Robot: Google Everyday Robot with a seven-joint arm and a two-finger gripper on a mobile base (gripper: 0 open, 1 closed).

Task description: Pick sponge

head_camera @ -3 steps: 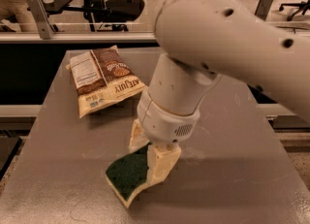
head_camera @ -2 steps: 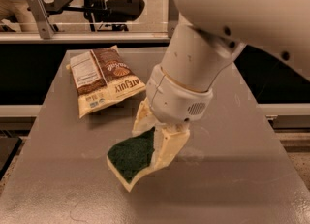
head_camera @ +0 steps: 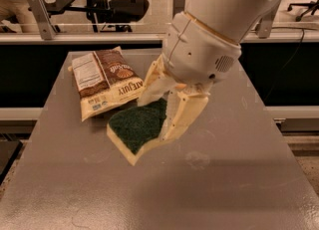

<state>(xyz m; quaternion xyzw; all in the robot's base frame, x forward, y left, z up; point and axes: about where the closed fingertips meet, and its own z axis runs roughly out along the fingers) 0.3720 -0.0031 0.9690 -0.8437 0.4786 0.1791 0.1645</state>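
One gripper [head_camera: 155, 118] around sponge [head_camera: 130, 128], table [head_camera: 224, 184] centre

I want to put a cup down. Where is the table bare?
Bare: the table along its front and its right side. Crowded: back left, where the bag lies, and the middle, where the gripper holds the sponge.

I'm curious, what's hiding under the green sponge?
Only bare gray table and the bag show around the sponge, which the tool grips at the table's middle. The spot right beneath it is covered by the sponge itself, so I can't see what's there.
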